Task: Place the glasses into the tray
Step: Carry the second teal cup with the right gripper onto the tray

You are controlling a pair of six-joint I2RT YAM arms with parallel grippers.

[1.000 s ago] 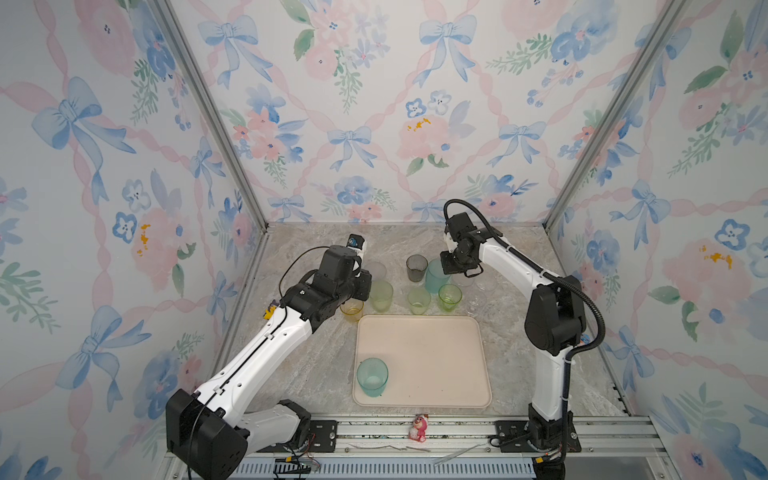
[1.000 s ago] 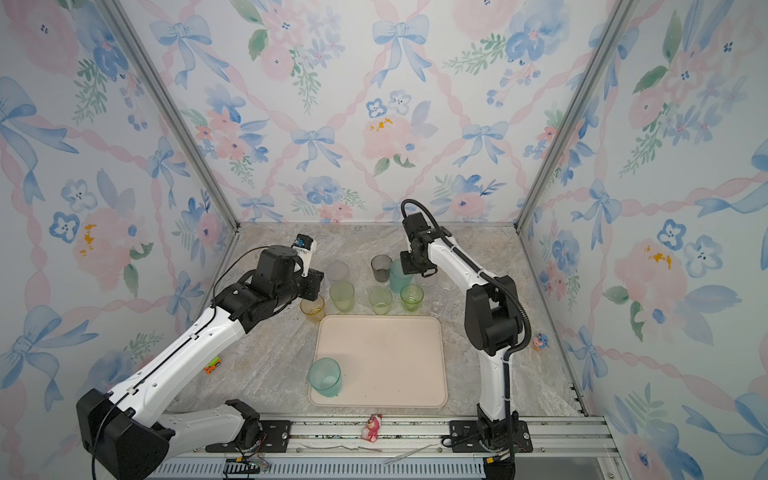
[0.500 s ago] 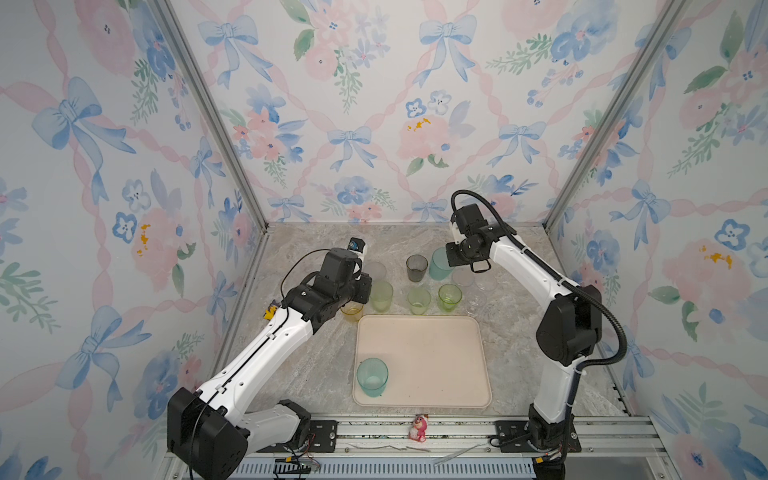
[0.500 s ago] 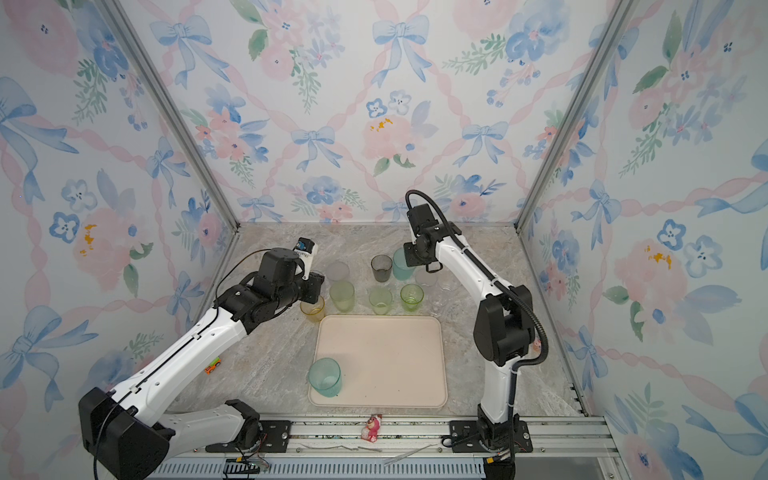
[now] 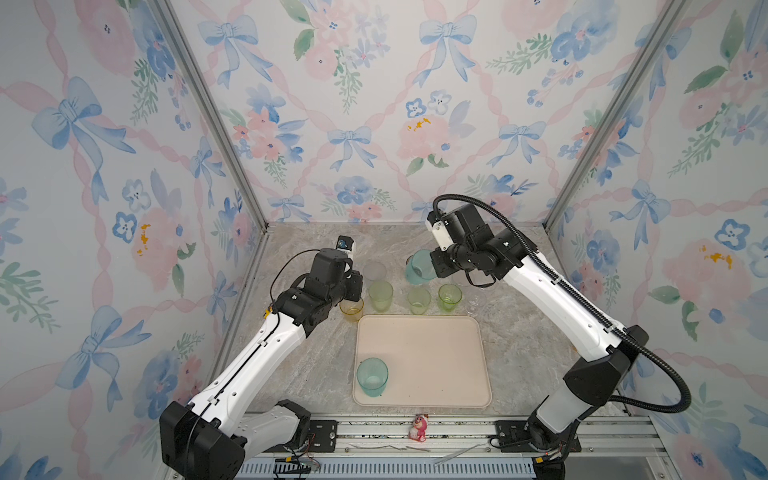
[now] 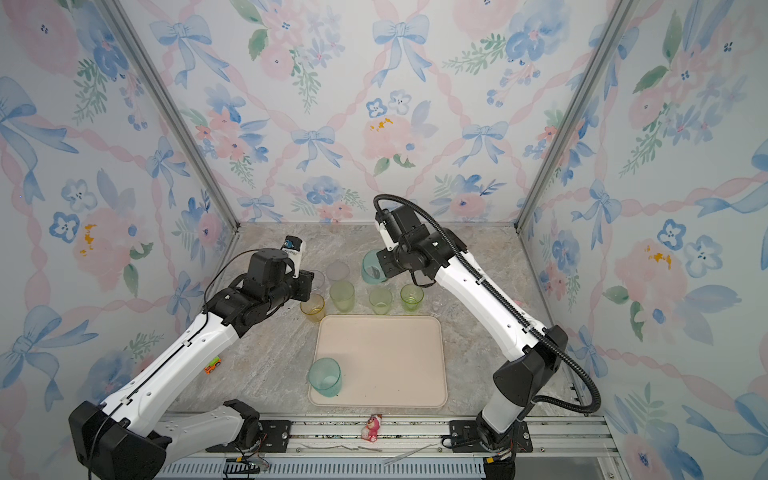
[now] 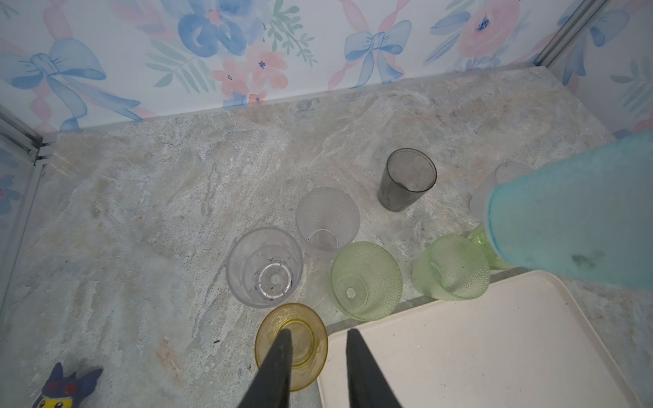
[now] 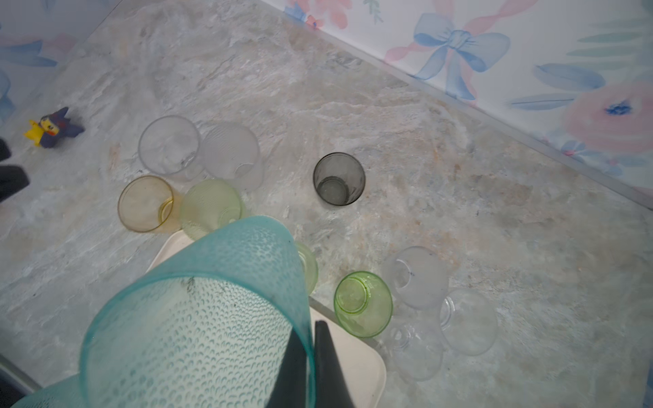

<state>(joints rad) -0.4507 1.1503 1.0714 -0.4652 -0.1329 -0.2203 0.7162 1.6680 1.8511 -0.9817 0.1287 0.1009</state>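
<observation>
Left tool (image 7: 317,332) apart, empty, held well higher than upright yellow glass (image 7: 304,326) on counter (image 5: 519,332) by tray (image 5: 424,353) far-left corner; right tool (image 8: 309,332) clamped on rim of teal glass (image 5: 417,269), aloft behind tray, long axis tilted, mouth toward tool.

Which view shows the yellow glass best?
The right wrist view: the yellow glass stands whole and unblocked beside a green glass. In the left wrist view one finger of the left gripper covers part of it. In both top views the glass is small, tucked against that gripper.
</observation>
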